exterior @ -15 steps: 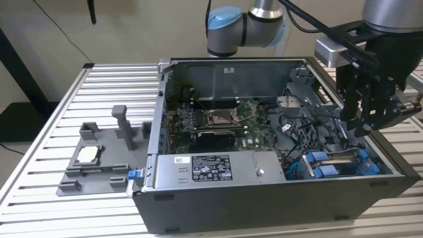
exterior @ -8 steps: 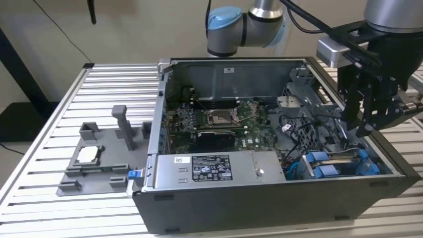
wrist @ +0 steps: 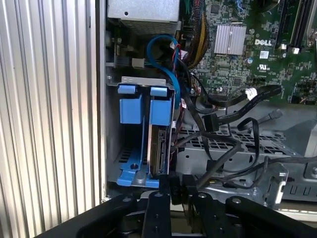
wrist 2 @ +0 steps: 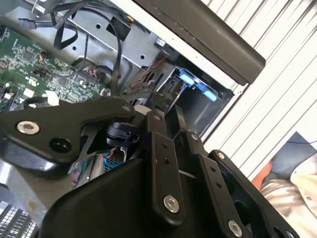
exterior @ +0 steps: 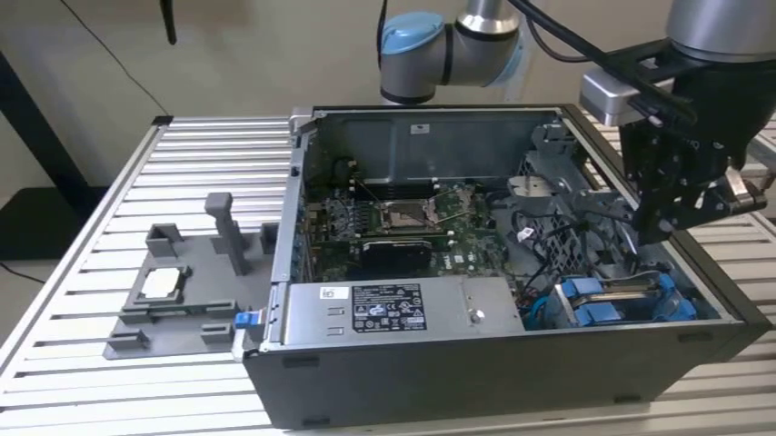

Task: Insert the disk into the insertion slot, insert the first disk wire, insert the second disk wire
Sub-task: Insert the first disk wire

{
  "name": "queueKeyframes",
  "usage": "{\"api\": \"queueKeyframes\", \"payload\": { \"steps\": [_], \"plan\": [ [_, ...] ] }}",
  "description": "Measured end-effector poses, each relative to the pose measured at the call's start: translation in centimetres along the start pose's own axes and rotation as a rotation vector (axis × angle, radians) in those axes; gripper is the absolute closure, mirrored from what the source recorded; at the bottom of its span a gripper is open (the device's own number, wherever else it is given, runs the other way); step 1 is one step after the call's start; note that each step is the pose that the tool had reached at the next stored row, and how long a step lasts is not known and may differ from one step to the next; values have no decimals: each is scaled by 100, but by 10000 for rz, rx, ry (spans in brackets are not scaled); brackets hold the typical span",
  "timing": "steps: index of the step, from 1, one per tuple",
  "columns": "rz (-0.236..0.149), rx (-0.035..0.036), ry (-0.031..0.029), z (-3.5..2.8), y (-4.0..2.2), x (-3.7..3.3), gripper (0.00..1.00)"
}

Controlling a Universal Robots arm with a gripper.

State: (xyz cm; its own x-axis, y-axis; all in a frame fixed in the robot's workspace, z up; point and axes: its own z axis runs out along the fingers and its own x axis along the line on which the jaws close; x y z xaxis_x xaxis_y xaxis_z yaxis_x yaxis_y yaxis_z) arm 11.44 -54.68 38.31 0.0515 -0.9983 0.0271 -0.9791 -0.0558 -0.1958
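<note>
The disk (wrist: 158,148) stands on edge in its blue carrier inside the insertion slot (wrist: 130,166), a dark bay with blue trim at the near right corner of the open computer case (exterior: 510,363). In the exterior view the disk (exterior: 624,289) lies low in the slot (exterior: 582,309). My gripper (wrist: 181,196) hovers just off the disk's exposed end, closing on a black wire connector (wrist: 182,184) whose cable curves away over the drive cage. In the exterior view the gripper (exterior: 655,232) hangs above the bay; in the second wrist view the gripper (wrist 2: 168,111) points at the blue trim (wrist 2: 198,84).
A grey power supply box (exterior: 388,313) with a white sticker sits beside the bay, with the green motherboard (exterior: 401,218) behind it. Loose black cables (wrist: 233,148) drape over the metal cage. A grey fixture tray (exterior: 170,300) rests on the slatted table (exterior: 206,163). A person's sleeve (wrist 2: 292,193) is nearby.
</note>
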Motion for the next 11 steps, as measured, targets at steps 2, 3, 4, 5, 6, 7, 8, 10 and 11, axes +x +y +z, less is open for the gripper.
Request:
{"api": "queueKeyframes", "payload": {
  "steps": [2,3,4,5,6,7,8,10,11],
  "plan": [
    [0,0,1,9,2,-1,75],
    [0,0,1,9,2,-1,75],
    [0,0,2,9,2,-1,77],
    [-1,0,2,10,2,-1,81],
    [-1,0,2,10,2,-1,81],
    [0,0,0,12,2,-1,81],
    [0,0,1,12,2,-1,81],
    [0,0,1,12,2,-1,81],
    [0,0,1,13,3,-1,81]
  ]
}}
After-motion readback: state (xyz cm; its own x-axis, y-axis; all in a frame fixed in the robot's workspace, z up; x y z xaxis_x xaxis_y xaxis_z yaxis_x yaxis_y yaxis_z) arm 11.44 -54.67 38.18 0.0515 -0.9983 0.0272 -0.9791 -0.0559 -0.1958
